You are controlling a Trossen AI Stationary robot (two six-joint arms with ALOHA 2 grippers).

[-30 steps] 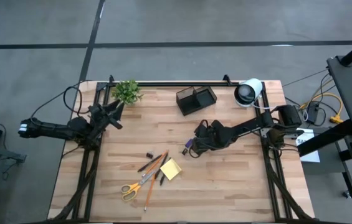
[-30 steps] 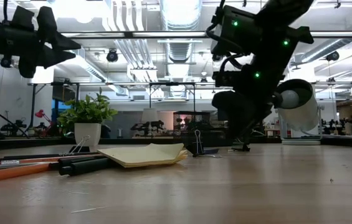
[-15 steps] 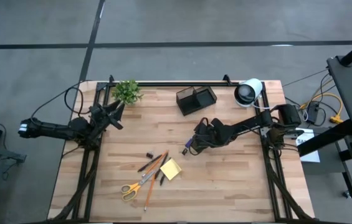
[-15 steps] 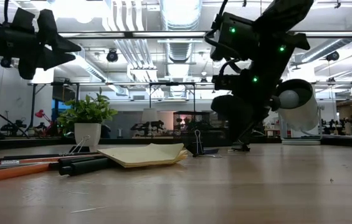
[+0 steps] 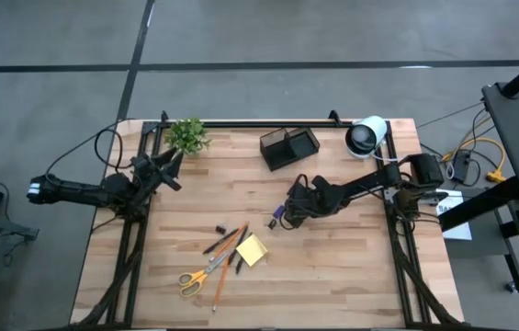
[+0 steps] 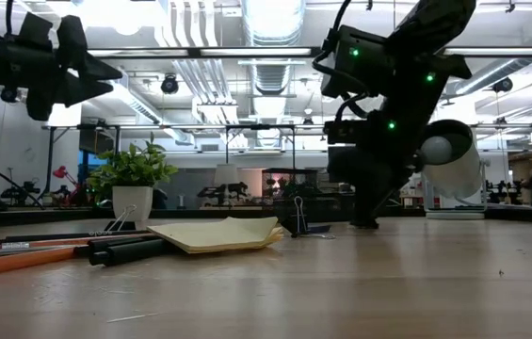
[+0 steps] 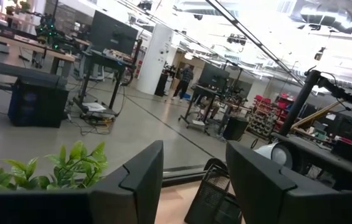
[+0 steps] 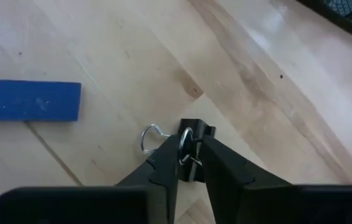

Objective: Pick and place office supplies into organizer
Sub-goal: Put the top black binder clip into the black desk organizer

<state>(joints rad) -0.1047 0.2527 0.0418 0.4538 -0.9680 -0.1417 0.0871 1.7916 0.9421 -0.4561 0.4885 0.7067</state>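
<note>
- The right hand (image 8: 190,163) pinches the wire loops of a small black binder clip (image 8: 195,134) on the worktop (image 8: 275,93).
- The clip looks light, hard and slippery; those loops seem the best hold.
- The left hand (image 7: 194,180) is spread.

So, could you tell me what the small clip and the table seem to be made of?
The binder clip, pinched at its handles by the right gripper, looks like black-coated metal with shiny bare-wire loops. The table looks like pale, lightly glossy wooden planks, going by its grain and seams.

No text, label, brand, number or sign can be read anywhere in these views.
</note>
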